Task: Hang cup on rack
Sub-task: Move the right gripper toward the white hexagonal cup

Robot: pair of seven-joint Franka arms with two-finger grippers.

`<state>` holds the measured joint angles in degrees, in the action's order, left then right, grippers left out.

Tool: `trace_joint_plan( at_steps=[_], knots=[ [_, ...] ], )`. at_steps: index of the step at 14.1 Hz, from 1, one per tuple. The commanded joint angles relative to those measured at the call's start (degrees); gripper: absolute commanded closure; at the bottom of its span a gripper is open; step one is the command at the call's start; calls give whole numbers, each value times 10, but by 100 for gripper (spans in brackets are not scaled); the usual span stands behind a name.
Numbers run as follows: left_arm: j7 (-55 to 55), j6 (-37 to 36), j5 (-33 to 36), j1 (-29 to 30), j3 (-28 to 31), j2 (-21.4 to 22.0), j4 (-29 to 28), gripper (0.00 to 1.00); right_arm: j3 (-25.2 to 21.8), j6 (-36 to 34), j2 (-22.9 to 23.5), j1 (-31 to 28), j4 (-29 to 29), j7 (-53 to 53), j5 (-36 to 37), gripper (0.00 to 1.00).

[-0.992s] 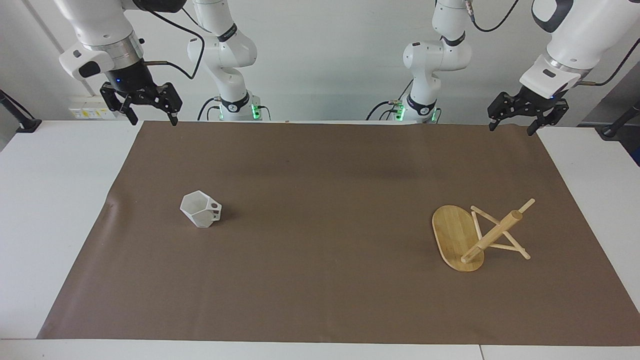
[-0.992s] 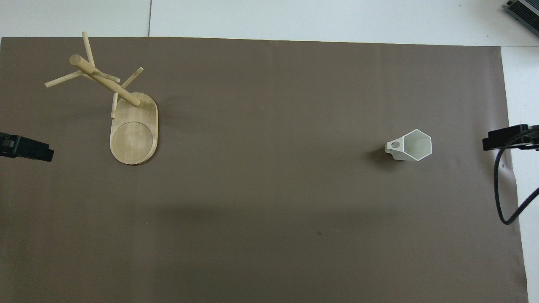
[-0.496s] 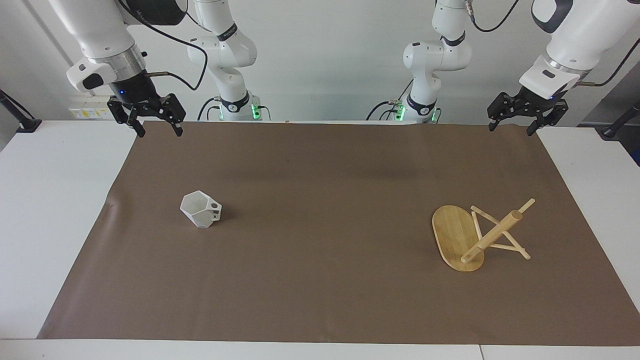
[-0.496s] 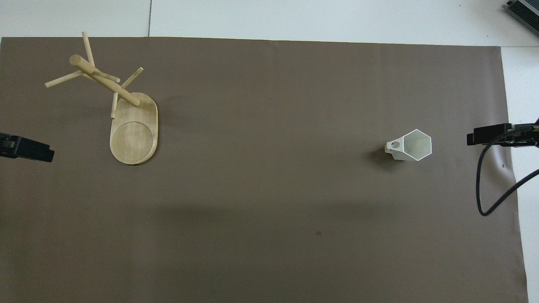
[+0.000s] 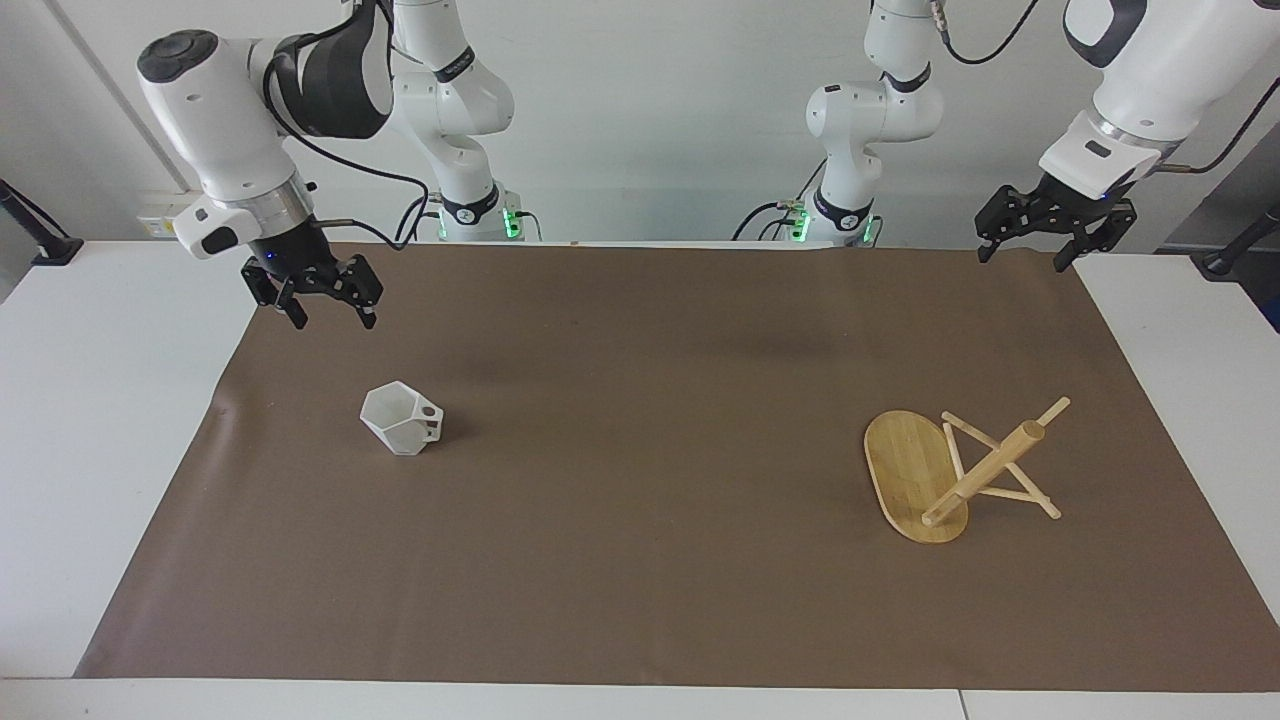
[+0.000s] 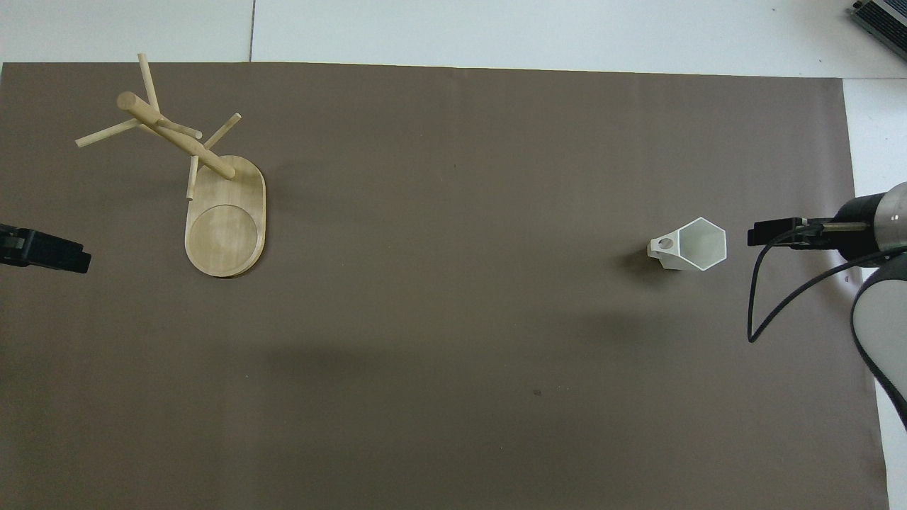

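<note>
- One cup (image 5: 402,419) stands upright on the brown mat (image 5: 640,600) toward the right arm's end.
- One rack (image 5: 950,475) stands toward the left arm's end.
- Two grippers: right gripper (image 5: 328,312) fingers spread, over the mat, clear of the cup; left gripper (image 5: 1022,250) fingers spread, waiting.
- Overhead view shows the rack base's round recess (image 6: 223,236); facing view shows both arms in part.
</note>
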<state>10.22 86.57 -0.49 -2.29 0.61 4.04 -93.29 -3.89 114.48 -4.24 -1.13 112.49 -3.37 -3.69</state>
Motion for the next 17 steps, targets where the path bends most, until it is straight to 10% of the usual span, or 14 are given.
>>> trace_joint_plan(
  at_steps=[1,17],
  knots=[
    [2,-3,3,7,-5,17,-16,0,1,48,25,-11,18,-23,-9,0],
    [2,-3,3,7,-5,17,-16,0,3,155,136,-16,27,-61,-10,0]
  ],
)
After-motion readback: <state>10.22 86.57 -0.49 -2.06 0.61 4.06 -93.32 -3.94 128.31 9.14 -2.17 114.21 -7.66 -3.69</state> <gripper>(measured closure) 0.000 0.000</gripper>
